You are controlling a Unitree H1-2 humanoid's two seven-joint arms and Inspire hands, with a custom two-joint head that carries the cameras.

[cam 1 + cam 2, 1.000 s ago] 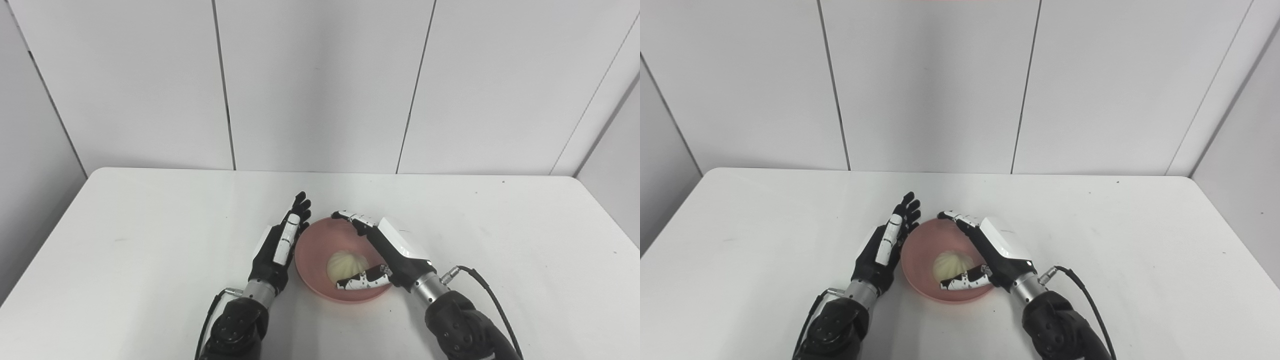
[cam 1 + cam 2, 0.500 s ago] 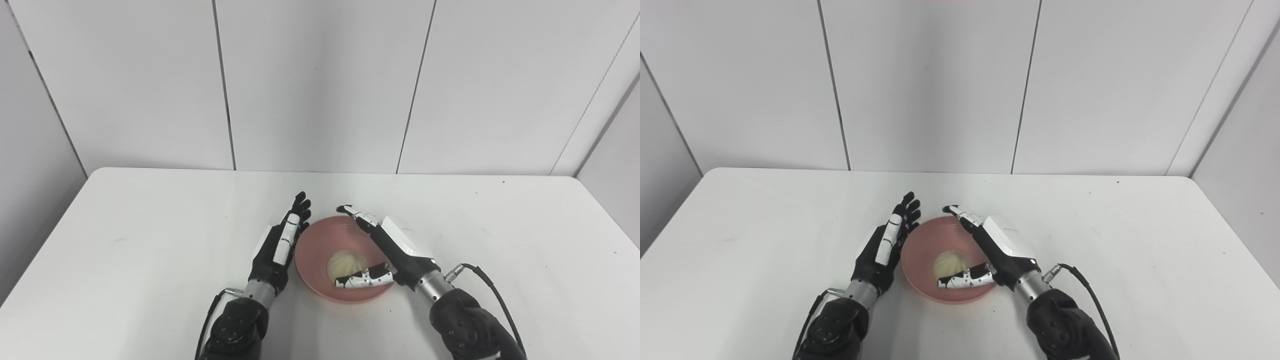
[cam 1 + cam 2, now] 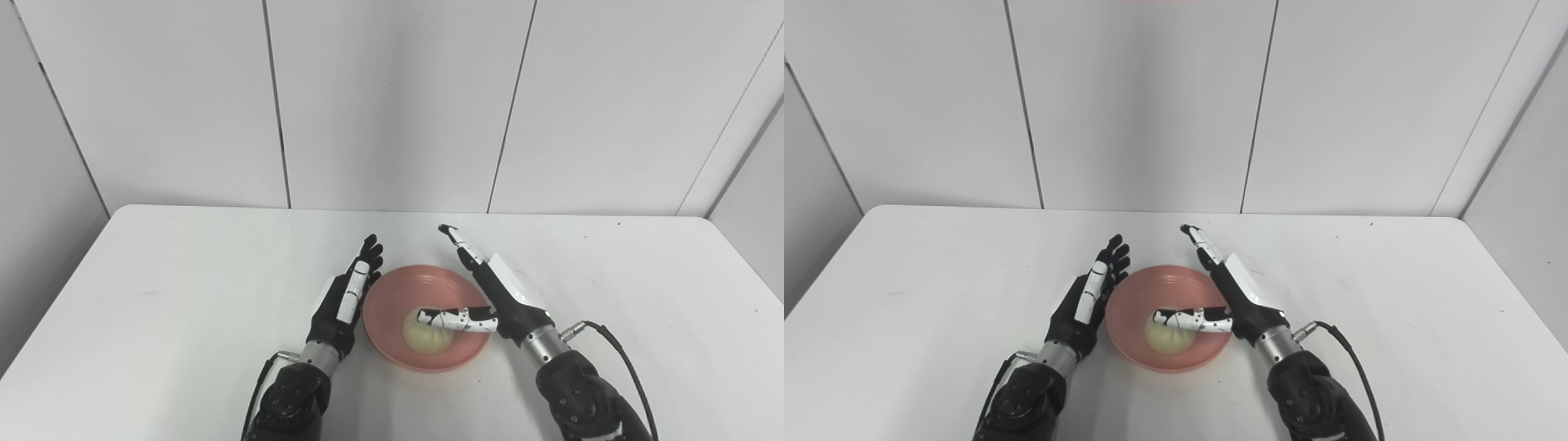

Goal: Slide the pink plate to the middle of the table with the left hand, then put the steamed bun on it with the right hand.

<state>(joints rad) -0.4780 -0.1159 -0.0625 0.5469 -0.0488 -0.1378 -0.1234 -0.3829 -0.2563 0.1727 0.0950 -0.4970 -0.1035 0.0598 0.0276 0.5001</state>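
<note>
Pale grey wall panels [image 3: 392,104] with thin dark seams stand behind a white tabletop [image 3: 153,294] bearing a few small specks. Midway between its side edges, nearer the front edge, sits the pink plate [image 3: 392,294] holding the steamed bun [image 3: 422,335]. The left robot hand [image 3: 344,300] stands flat and empty beside the plate's left rim. The right robot hand [image 3: 490,297] is spread wide, empty, thumb over the bun.

The right hand's [image 3: 499,294] thumb [image 3: 456,319] crosses the steamed bun [image 3: 422,337] and hides its top, both forearms are cut off at the bottom picture edge, and the table's [image 3: 184,275] near edge lies out of frame.
</note>
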